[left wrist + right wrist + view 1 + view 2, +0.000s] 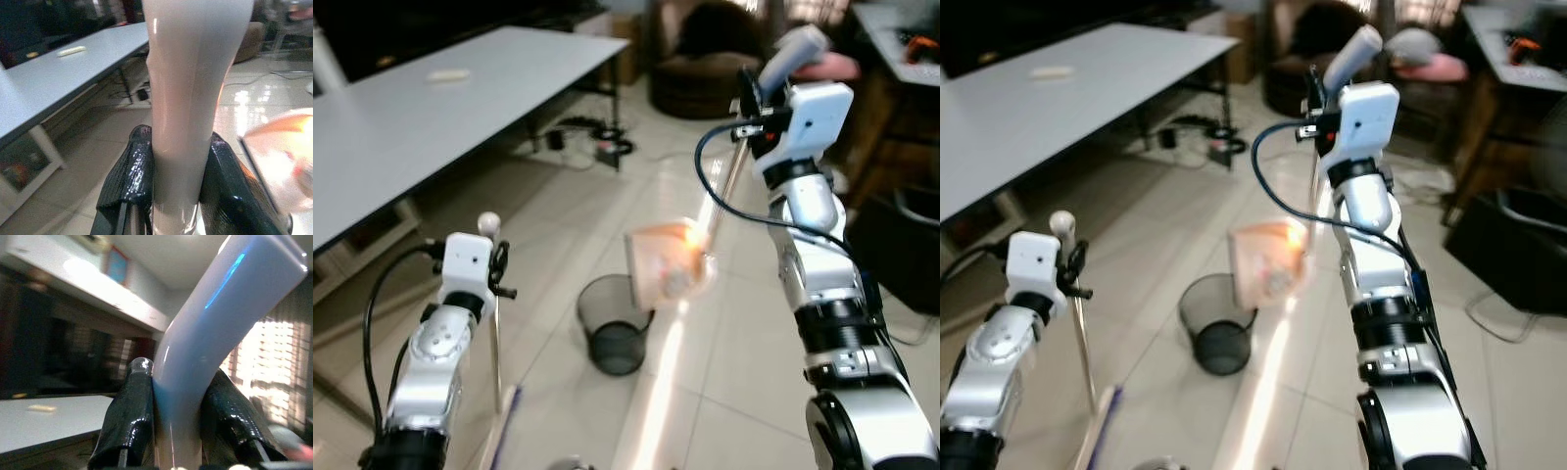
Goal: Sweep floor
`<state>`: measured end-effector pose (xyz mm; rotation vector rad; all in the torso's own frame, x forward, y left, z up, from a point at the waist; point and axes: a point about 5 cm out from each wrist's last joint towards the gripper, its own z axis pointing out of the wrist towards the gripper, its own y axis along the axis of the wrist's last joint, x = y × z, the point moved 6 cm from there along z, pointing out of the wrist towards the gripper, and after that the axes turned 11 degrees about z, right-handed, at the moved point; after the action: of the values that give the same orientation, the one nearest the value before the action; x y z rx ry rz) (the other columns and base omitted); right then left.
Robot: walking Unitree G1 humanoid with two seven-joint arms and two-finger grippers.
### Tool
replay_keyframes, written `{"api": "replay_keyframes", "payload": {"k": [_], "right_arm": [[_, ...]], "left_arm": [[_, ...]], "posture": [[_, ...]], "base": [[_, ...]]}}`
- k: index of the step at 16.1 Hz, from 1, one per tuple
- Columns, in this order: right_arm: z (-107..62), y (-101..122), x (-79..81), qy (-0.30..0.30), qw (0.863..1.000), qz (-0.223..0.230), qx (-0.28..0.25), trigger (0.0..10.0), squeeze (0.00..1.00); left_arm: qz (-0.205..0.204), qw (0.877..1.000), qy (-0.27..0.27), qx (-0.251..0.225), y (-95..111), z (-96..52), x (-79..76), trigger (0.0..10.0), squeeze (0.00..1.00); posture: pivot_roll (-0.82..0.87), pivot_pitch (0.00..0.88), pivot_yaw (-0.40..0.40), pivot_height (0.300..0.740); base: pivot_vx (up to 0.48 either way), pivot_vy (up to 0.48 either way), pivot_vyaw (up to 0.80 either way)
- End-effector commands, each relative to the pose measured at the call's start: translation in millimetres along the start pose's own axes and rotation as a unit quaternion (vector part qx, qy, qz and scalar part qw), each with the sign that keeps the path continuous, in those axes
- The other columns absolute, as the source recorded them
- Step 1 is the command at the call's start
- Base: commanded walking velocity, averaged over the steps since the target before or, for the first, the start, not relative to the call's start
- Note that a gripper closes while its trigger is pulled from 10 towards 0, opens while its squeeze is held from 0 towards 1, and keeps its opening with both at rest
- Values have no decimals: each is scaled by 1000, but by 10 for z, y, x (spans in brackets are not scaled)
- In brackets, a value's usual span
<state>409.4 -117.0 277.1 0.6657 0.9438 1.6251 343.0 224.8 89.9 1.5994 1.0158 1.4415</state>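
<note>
**A:** Holding two tools right now. Right gripper (751,116) is raised high in front of me, both black fingers (128,416) pressed against the dustpan handle (205,357).

**B:** Where's the pan itself?

**A:** Dustpan (668,259) is hanging off its long rod, tilted, in the air just above and beside the wastebasket (613,323). Not touching it as far as I'm seeing. Glare is washing out part of the pan.

**B:** Left side?

**A:** Left gripper (498,269) is sitting lower, near my left side, pinching the broom handle (188,112). Fingers clamped on both sides of it in the wrist view. Handle is running roughly upright, round knob at the top just above the gripper.

**B:** Broom head?

**A:** Broom head (499,431) is down on the tiled floor (744,392) near my base, partly cut off by the frame edge.

**B:** Surroundings?

**A:** Grey table (431,108) is standing to my left, cables lying on the floor beyond the basket.
</note>
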Motion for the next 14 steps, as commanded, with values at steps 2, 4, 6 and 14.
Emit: {"api": "replay_keyframes", "payload": {"k": [2, 4, 6, 14], "right_arm": [[42, 96, 181, 35, 998, -32, -41, 10000, 0], [53, 84, 210, 33, 998, -32, -50, 10000, 0], [71, 34, 262, 36, 998, -30, -51, 10000, 0], [317, 184, 525, 65, 993, -9, -93, 10000, 0]], "left_arm": [[22, 1000, -1, -17, 132, -15, 74, 10000, 0], [31, 999, -5, -12, 108, -93, 99, 10000, 0], [39, 999, -6, -3, 56, -181, 163, 10000, 0], [38, 999, 20, 11, 42, -386, 291, 10000, 0]], "posture": [[81, 54, 67, 740], [114, 80, 74, 740], [144, 97, 73, 740], [168, 133, 23, 740]], "base": [[0, 0, 0], [0, 0, 0], [0, 0, 0], [0, 0, 0]]}}
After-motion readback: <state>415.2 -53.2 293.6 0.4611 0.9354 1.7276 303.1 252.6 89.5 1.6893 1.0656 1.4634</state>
